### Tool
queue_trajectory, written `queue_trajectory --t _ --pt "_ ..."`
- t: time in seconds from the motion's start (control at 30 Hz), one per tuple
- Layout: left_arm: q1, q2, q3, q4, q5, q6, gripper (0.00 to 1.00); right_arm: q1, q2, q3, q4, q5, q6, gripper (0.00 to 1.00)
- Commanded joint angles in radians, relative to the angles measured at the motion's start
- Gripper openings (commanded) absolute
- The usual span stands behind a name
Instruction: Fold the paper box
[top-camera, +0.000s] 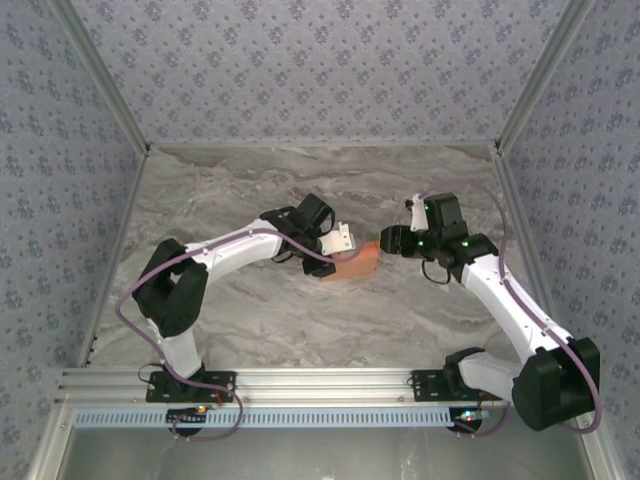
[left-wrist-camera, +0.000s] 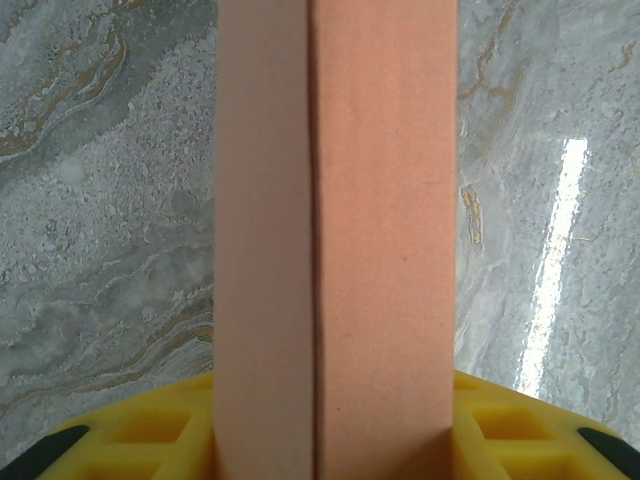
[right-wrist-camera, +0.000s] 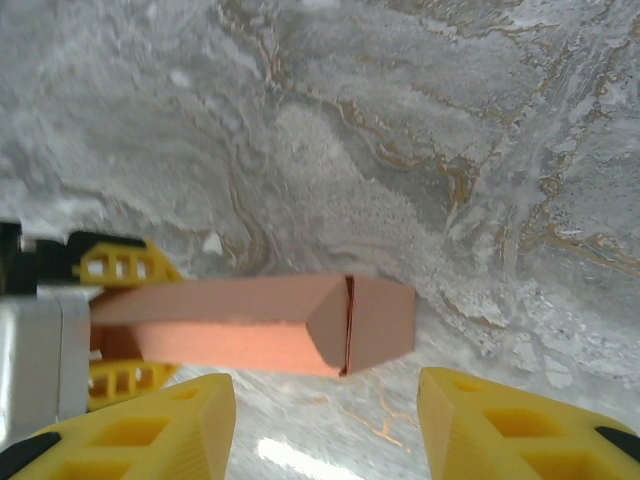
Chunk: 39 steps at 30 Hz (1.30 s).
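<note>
We see a left arm (top-camera: 232, 250) and right arm (top-camera: 505, 295) built of white links with bulky black joints, each trailed by a lilac cable (top-camera: 120, 305). The right fingers (right-wrist-camera: 500, 430) are yellow wedges with lattice cut-outs and black trim; small green lights (top-camera: 425, 209) glow on the right wrist.

- paper box (right-wrist-camera: 250, 325): plain salmon-orange, unprinted.
- table (top-camera: 250, 190): grey marble swirl, tan-brown veins.
- walls (top-camera: 300, 70): pale lilac-grey, small repeating floral print.
- left gripper (left-wrist-camera: 330, 400), right gripper (right-wrist-camera: 325, 390): yellow fingers, black edges.
- left arm (top-camera: 225, 250), right arm (top-camera: 505, 295): white links, black joints; green lights on right.
- cable (top-camera: 119, 308): purple.
- rail (top-camera: 330, 378): silver.
</note>
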Motion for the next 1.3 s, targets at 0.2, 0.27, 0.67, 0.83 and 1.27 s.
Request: queue_trajectory --t 0.2,0.27,0.67,0.83,1.27 --pt "-0.006 0.012 0.000 0.012 0.014 0.007 0.39 -0.002 0.120 -0.007 0.202 0.001 0.453 0.51" --pt "-0.006 0.012 0.001 0.013 0.011 0.007 0.38 0.013 0.133 -0.019 0.210 0.025 0.499 0.48" --pt "-0.006 0.015 -0.015 0.043 0.000 -0.023 0.38 0.127 0.023 -0.332 0.334 0.179 0.606 0.43" --pt "-0.005 0.018 -0.006 0.049 0.013 -0.033 0.47 0.119 -0.041 -0.360 0.293 0.222 0.570 0.43" --pt "0.039 -0.125 -0.052 0.150 0.223 -0.124 0.99 0.109 0.027 -0.310 0.289 0.234 0.530 0.43"
